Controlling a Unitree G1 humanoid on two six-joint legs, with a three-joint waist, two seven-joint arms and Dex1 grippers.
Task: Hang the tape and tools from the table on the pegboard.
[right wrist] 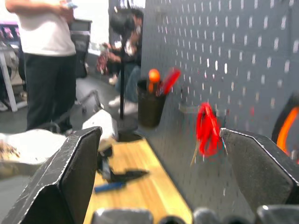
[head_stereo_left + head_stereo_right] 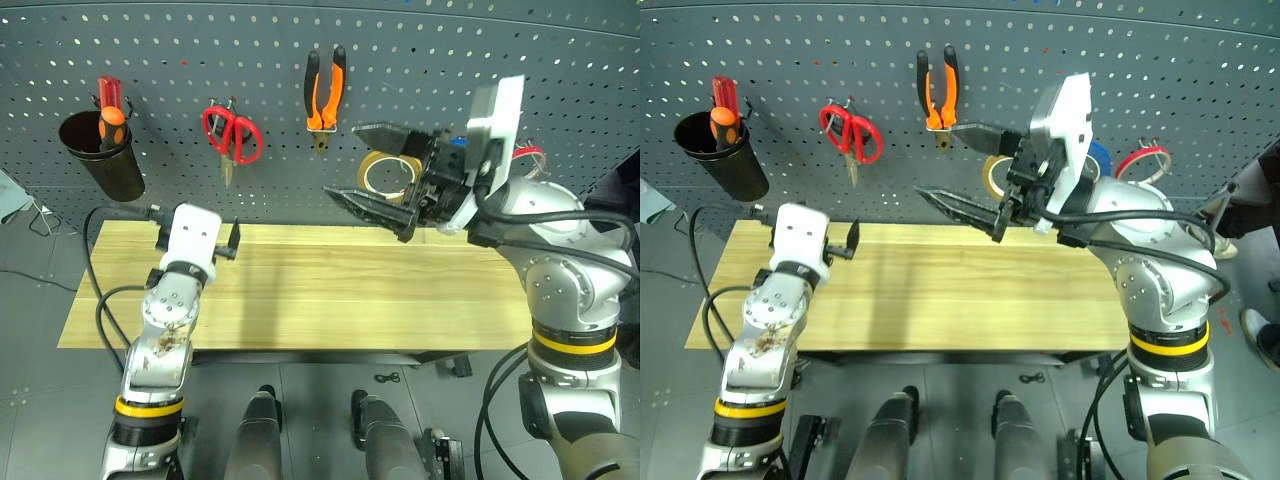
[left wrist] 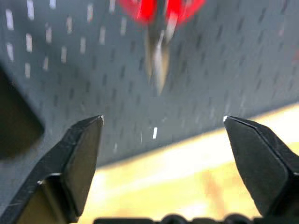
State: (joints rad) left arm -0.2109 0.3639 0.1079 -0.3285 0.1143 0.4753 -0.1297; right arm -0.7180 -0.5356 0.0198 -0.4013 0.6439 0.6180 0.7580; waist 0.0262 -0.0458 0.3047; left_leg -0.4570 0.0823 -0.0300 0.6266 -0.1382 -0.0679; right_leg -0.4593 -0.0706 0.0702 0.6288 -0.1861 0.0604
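Observation:
On the pegboard [image 2: 420, 50] hang the red-handled scissors [image 2: 232, 135], the orange-and-black pliers [image 2: 325, 95] and the tan tape [image 2: 385, 175]. My right gripper [image 2: 341, 160] stands open and empty in front of the board, just left of the tape and partly covering it. My left gripper [image 2: 197, 240] is open and empty low over the left end of the table [image 2: 350, 290], below the scissors [image 3: 159, 42]. In the right wrist view a slim blue thing [image 1: 108, 187], likely the screwdriver, lies on the table beside the left hand.
A black cup [image 2: 100, 160] holding red and orange handles hangs at the board's left. A blue roll [image 2: 1097, 160] and a red roll [image 2: 1142, 160] hang behind my right arm. People [image 1: 46, 56] stand beyond the table's left end, and a person [image 2: 1255, 195] is at the right.

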